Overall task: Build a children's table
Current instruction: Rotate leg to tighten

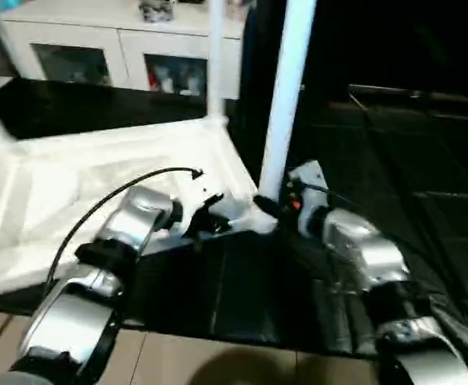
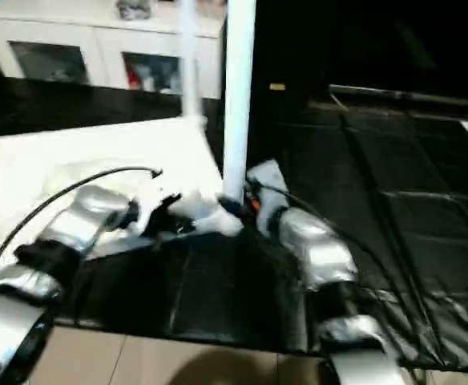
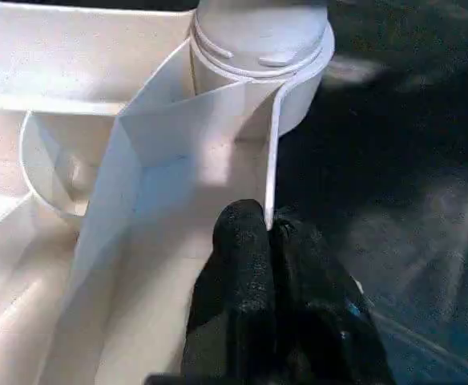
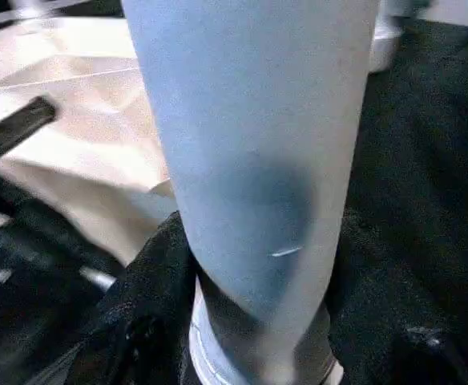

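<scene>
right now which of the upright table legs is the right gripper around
The near-corner leg, the thick one closest to the camera; the right gripper wraps its base. The other upright leg stands at the far corner, untouched.

— What is everything sitting on?

— A black sheet (image 1: pixel 394 184) spread over a table, creased, with pale lines crossing it. Toward the near edge it gives way to light floor tiles (image 1: pixel 218 357).

— And what lies directly on the sheet?

— The white table top (image 1: pixel 98 188), upside down with its ribbed underside facing up — it covers the left part of the sheet. Legs stand upright in its corner sockets: one at the near right corner (image 1: pixel 286 88), another at the far right corner (image 1: pixel 215 56).
</scene>
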You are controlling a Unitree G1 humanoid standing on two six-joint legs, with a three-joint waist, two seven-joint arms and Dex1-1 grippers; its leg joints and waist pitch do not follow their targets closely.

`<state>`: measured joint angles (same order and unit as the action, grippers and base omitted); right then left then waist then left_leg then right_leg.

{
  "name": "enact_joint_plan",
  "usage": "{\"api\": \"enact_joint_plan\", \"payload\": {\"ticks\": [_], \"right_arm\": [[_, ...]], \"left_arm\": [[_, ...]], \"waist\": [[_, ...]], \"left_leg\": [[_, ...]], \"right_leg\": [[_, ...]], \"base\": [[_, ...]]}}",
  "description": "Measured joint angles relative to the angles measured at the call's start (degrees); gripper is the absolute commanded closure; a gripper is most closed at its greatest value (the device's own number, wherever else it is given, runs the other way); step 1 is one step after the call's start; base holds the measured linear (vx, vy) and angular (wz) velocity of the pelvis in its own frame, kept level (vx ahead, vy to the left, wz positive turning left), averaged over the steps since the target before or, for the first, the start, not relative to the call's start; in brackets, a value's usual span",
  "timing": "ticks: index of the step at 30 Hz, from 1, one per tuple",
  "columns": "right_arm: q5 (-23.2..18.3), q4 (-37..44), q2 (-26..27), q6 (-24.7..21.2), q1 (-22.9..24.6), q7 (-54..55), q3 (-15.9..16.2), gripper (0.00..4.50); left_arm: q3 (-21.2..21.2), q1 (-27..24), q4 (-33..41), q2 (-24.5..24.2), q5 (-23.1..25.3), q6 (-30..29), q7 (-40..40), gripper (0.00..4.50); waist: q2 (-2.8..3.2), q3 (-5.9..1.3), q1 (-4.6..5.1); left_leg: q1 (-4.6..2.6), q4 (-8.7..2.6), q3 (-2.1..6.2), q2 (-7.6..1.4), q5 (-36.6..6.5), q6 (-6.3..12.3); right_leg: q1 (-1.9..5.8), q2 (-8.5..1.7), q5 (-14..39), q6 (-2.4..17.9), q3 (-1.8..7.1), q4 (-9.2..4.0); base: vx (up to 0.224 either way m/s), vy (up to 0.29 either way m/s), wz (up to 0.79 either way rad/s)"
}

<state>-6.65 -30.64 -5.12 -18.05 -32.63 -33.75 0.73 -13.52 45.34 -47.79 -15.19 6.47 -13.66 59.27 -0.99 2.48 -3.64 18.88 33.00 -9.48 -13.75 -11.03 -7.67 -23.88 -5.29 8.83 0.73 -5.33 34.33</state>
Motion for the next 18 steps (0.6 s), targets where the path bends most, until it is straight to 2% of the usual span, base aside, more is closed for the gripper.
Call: {"api": "enact_joint_plan", "payload": {"ticks": [3,4,5,6,10,11,12,15,17,18], "right_arm": [[0.12,-1.85,1.17,0.68,-1.22,2.31,-1.25,2.51],[0.11,-1.96,1.46,0.79,-1.23,2.48,-1.72,2.18],[0.01,-2.03,1.91,0.80,-1.24,2.55,-2.51,2.18],[-0.14,-2.03,2.06,0.79,-1.24,2.56,-2.78,1.81],[-0.97,-1.86,2.15,0.67,-1.14,2.33,-2.85,1.72],[-1.13,-1.86,2.00,0.77,-1.06,1.96,-2.85,1.42],[-1.24,-1.85,1.86,0.83,-1.01,1.47,-2.85,1.35],[-2.32,-0.20,-0.40,1.01,0.65,-3.86,-2.42,1.22],[-3.37,1.80,-3.24,0.96,2.65,-10.18,-2.07,0.90],[-3.86,2.54,-4.17,0.85,3.27,-12.19,-1.98,0.90]], "left_arm": [[0.36,0.57,-0.41,0.72,-0.01,-0.67,-1.80,4.50],[0.43,0.62,-0.43,0.83,-0.03,-0.74,-1.97,4.50],[0.64,0.69,-0.51,0.97,-0.03,-0.80,-2.08,4.50],[0.80,0.69,-0.54,1.03,-0.04,-0.80,-2.08,4.50],[0.93,0.69,-0.53,1.13,-0.05,-0.80,-2.08,4.50],[0.93,0.69,-0.49,1.12,-0.05,-0.79,-2.00,4.50],[0.91,0.68,-0.48,1.12,-0.05,-0.74,-1.92,4.50],[0.64,0.20,-0.02,0.78,-0.15,0.57,0.05,4.50],[0.14,-0.52,0.79,0.23,-0.69,1.92,2.73,4.50],[-0.03,-0.62,0.83,0.05,-0.78,2.46,3.68,4.50]], "waist": [[0.00,0.00,0.09],[0.00,0.00,0.08],[0.00,0.00,0.08],[0.00,0.00,0.08],[0.00,0.00,0.09],[0.00,0.00,0.07],[0.00,0.00,0.05],[0.00,0.00,-0.27],[0.00,0.01,-0.86],[0.00,0.01,-1.09]], "left_leg": [[0.08,0.00,0.00,0.00,0.00,0.00],[0.08,-0.01,0.00,0.00,0.00,0.00],[0.09,-0.02,0.00,0.00,0.00,0.00],[0.11,-0.02,-0.01,0.00,0.00,0.00],[0.12,-0.05,-0.03,0.00,0.00,0.01],[0.12,-0.05,-0.04,0.00,0.00,0.01],[0.13,-0.06,-0.03,0.00,-0.01,0.01],[0.16,-0.14,-0.04,0.00,-0.01,0.02],[0.18,-0.15,-0.05,0.00,-0.06,0.08],[0.19,-0.18,-0.06,-0.01,-0.06,0.08]], "right_leg": [[-0.02,0.00,-0.03,0.04,0.01,-0.04],[-0.02,0.00,-0.04,0.06,0.01,-0.04],[-0.02,0.00,-0.11,0.19,0.02,-0.04],[-0.03,0.00,-0.17,0.29,0.02,-0.05],[-0.02,0.00,-0.18,0.31,0.03,-0.17],[-0.02,0.00,-0.18,0.31,0.03,-0.18],[-0.02,0.00,-0.18,0.31,0.03,-0.18],[-0.04,0.00,-0.15,0.27,0.02,-0.27],[-0.04,0.00,-0.05,0.22,0.02,-0.28],[-0.06,0.00,-0.04,0.24,0.02,-0.27]], "base": [[0.000,0.000,0.00],[0.000,0.000,0.00],[0.000,0.000,0.00],[0.000,0.000,0.00],[0.000,0.000,0.00],[0.000,0.000,0.00],[0.000,0.000,0.00],[0.000,0.000,0.00],[0.000,0.000,0.00],[0.000,0.000,0.00]]}}
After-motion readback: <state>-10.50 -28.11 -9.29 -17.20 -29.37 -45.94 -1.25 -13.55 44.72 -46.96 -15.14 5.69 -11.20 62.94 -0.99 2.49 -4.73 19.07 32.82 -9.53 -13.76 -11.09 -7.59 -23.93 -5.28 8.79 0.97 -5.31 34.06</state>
